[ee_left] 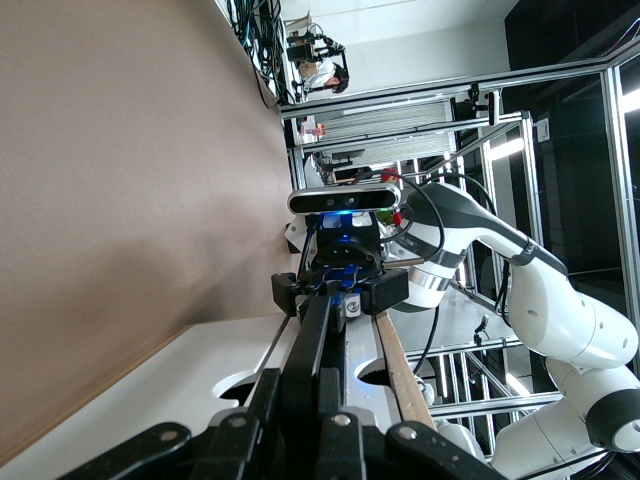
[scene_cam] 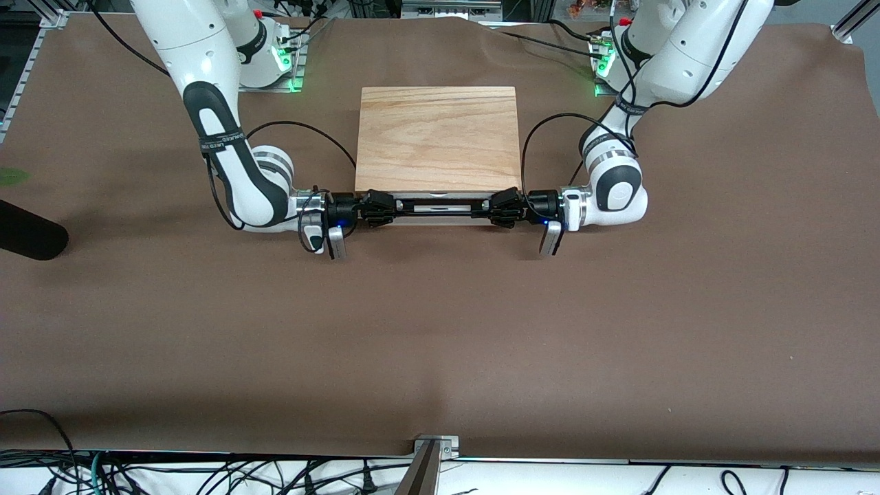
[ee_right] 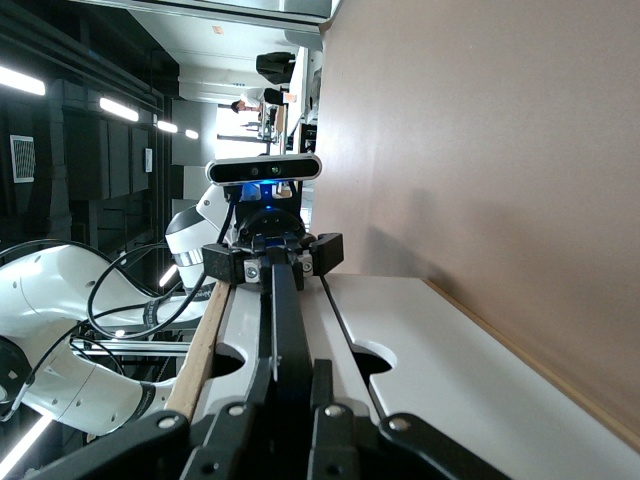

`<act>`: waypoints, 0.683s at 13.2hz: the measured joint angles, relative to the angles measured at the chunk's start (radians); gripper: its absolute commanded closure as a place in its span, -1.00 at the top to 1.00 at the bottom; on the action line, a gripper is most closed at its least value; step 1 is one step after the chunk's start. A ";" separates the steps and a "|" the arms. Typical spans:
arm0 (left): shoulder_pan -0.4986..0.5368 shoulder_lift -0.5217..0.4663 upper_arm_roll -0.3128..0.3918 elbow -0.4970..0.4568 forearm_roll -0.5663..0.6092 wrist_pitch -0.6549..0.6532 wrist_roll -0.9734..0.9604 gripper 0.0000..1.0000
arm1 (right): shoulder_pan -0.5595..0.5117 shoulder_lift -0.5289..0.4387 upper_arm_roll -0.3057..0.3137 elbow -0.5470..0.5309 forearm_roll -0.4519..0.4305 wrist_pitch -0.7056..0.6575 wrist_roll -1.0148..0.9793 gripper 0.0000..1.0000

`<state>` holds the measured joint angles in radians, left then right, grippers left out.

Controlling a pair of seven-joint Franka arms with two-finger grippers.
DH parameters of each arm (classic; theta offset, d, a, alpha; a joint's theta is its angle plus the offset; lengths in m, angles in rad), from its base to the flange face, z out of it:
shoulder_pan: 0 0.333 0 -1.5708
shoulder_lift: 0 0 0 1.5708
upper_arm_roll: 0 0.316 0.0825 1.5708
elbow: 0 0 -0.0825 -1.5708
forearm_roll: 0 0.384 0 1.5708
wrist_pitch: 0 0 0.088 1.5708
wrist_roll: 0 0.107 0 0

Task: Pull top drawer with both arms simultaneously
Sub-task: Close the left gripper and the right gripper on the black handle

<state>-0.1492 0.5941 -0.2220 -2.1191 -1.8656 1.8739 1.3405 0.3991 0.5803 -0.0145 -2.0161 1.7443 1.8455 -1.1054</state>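
The small cabinet's pale wood top [scene_cam: 438, 137] lies mid-table between both arms. Just under its edge nearest the front camera runs the top drawer's white front [scene_cam: 434, 205] [ee_left: 200, 370] [ee_right: 430, 340], with its thin black bar handle [scene_cam: 440, 212] [ee_left: 318, 335] [ee_right: 281, 310]. My left gripper [scene_cam: 505, 208] [ee_left: 298, 372] is shut on the handle's end toward the left arm, a finger pressed on each side of the bar. My right gripper [scene_cam: 378, 208] [ee_right: 291, 360] is shut on the handle's other end. Each wrist view shows the other gripper along the bar. I cannot see inside the drawer.
Brown cloth covers the table. A black object [scene_cam: 27, 237] and a green spot [scene_cam: 14, 177] lie toward the right arm's end. A metal bracket [scene_cam: 434, 447] sits at the table edge nearest the front camera, with cables below it. Both arm bases stand near the cabinet's back corners.
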 measured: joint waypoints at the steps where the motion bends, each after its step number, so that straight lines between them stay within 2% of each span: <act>1: 0.000 0.001 0.000 0.000 -0.001 -0.002 -0.001 -1.00 | 0.000 0.000 0.000 0.000 0.000 0.000 0.000 -1.00; 9: 0.002 0.008 0.001 0.000 -0.008 -0.012 -0.036 -1.00 | 0.000 0.007 -0.001 0.013 -0.008 -0.002 0.002 -1.00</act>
<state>-0.1472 0.6026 -0.2213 -2.1189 -1.8735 1.8617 1.3042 0.3991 0.5872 -0.0160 -2.0036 1.7368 1.8440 -1.1030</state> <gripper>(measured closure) 0.806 0.824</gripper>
